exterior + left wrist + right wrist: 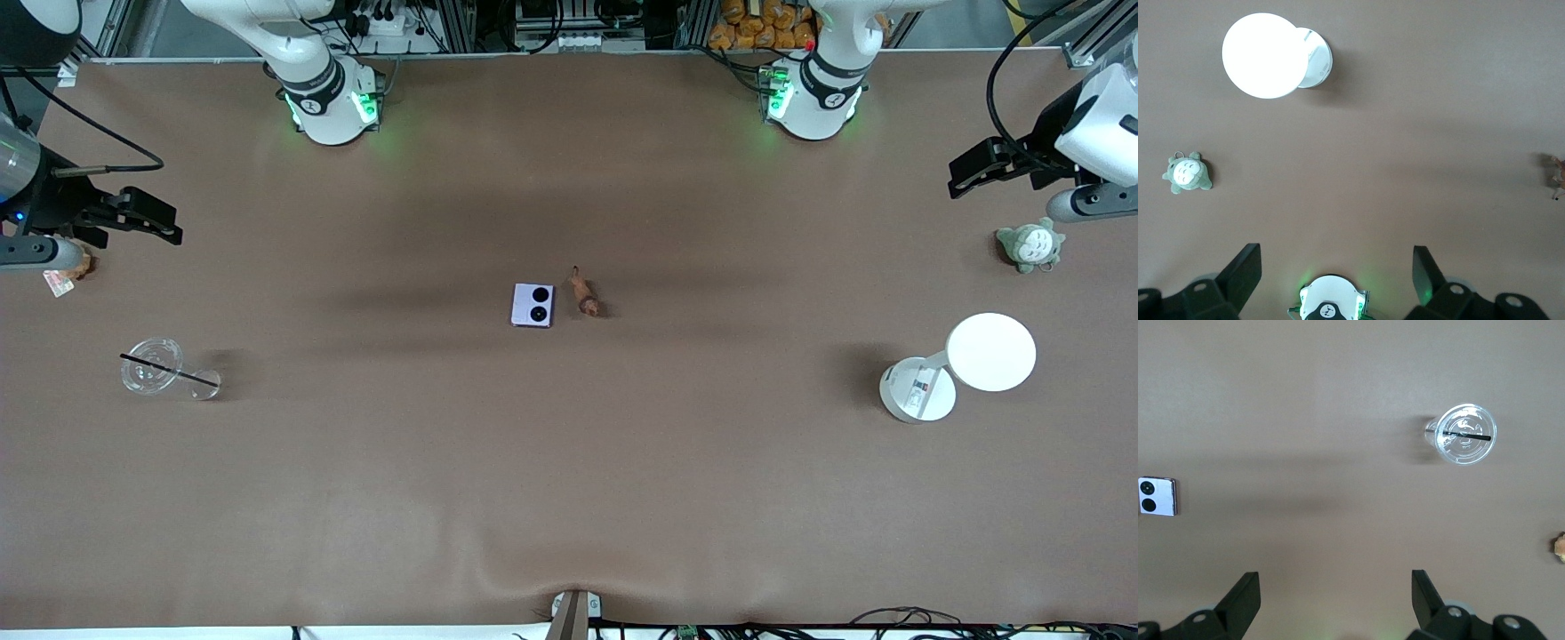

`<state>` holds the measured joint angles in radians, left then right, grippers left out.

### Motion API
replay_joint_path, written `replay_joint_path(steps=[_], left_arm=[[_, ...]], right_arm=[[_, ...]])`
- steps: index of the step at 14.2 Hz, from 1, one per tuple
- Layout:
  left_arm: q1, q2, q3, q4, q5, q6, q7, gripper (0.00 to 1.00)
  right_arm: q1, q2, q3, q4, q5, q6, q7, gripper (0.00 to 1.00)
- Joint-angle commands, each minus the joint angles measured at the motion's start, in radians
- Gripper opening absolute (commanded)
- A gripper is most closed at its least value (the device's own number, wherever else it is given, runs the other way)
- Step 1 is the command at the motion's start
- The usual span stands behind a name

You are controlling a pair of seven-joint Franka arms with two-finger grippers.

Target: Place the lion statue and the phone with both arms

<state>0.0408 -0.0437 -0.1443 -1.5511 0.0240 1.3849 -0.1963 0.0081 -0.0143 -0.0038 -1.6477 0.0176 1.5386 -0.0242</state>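
Phone (532,305), squarish, smooth lavender with two black round lenses, lies mid-table just beside the slim orange-brown lion statue (583,293); no readable writing. My left gripper (1337,270) and right gripper (1335,595) wait spread open, empty, over the table's ends.

Phone (533,305) & lion statue (583,294) just beside each other mid-table; open tabletop (569,480) all round.
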Motion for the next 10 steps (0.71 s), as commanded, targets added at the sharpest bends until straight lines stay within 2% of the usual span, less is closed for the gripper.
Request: replay_joint_path(steps=[1,10], left_arm=[[0.005,0.008,-0.001,0.017,-0.012,-0.021,-0.003,1.0],[-0.002,0.016,-0.008,0.014,-0.012,-0.046,-0.006,1.0]], right_arm=[[-0.022,0.002,0.016,-0.004,-0.01,-0.008,-0.013,1.0],[-0.02,0.03,0.016,-0.026,-0.002,-0.005,-0.011,1.0]])
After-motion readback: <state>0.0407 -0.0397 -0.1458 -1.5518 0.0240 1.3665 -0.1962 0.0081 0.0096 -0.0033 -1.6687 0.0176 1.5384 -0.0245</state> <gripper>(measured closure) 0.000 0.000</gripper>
